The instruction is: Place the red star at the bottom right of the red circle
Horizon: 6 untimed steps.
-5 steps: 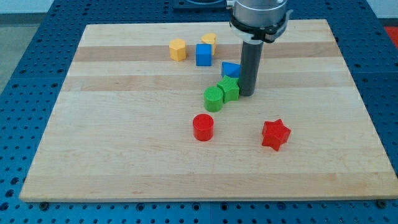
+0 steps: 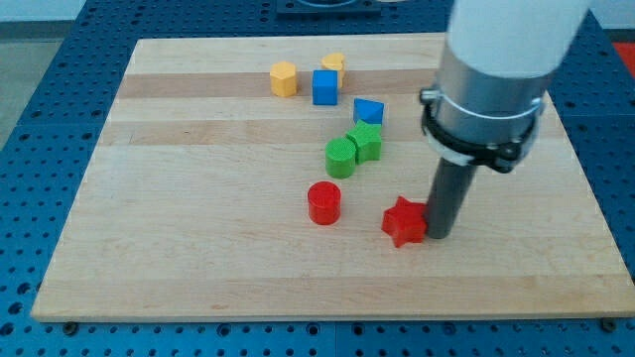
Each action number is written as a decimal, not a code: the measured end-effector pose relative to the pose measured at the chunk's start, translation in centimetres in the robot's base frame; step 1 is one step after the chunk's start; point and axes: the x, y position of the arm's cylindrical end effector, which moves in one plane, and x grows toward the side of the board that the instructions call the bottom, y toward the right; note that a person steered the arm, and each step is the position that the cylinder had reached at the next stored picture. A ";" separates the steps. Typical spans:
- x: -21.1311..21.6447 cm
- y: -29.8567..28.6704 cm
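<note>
The red star [image 2: 403,220] lies on the wooden board [image 2: 198,228], to the right of the red circle [image 2: 323,202] and slightly lower. My tip [image 2: 439,236] rests against the star's right side. The rod rises from there to the arm's large grey body at the view's top right. The star and the circle are apart, with a gap of about one block's width between them.
A green circle [image 2: 340,157] and a green star [image 2: 365,142] touch above the red circle. A blue block [image 2: 368,111] sits above them. A blue cube [image 2: 324,87], a yellow hexagon [image 2: 284,78] and another yellow block [image 2: 333,66] lie near the top.
My tip moved from beside the green star down to the right side of the red star. The red star slid left toward the red circle.
</note>
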 end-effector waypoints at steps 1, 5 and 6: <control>0.2 -2.8; 2.0 -6.3; 1.9 -7.6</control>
